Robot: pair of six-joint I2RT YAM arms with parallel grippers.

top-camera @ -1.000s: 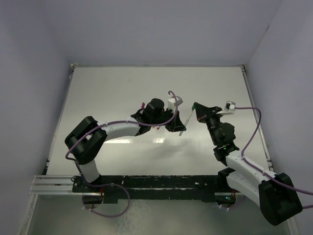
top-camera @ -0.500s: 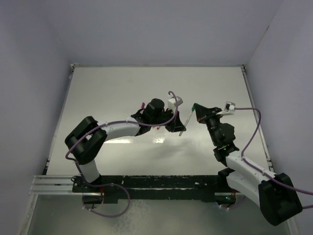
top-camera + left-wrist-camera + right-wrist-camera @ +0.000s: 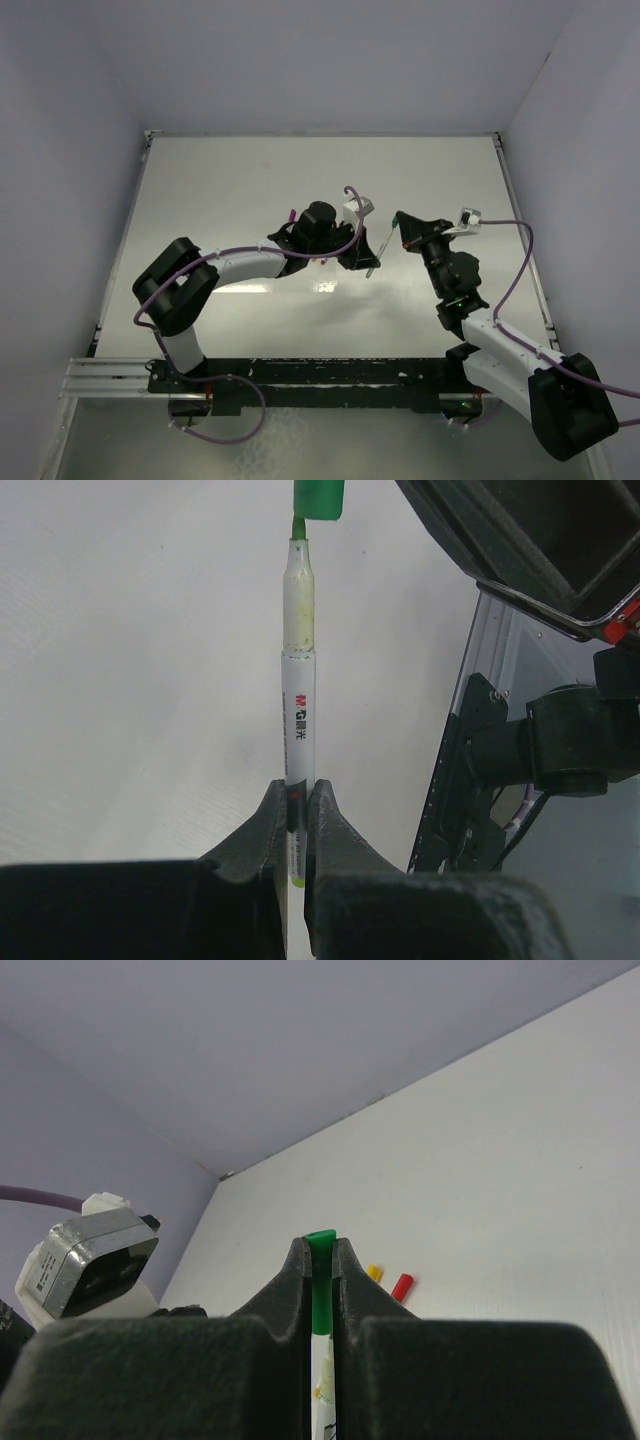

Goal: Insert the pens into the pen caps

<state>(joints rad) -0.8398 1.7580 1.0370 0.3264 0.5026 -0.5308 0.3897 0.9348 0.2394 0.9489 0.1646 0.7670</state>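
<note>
Scarcely anything had shifted over the last second: both hands hung mid-air, pen tip at the cap's mouth.

The left hand (image 3: 297,810) pinched the pen (image 3: 298,680) low on its barrel, and the right hand (image 3: 320,1260) was pressed together on the green cap (image 3: 320,1270), directly ahead of the left fingertips. With no visible travel, the push-in looked paused at alignment rather than finished. The cap was cut off by the left wrist view's top edge, so how far the tip sat inside was unclear. Beyond the right hand, a yellow cap (image 3: 374,1273) and a red cap (image 3: 402,1287) lay on the table (image 3: 520,1160). The other pens and caps were partly hidden by the left hand.
</note>
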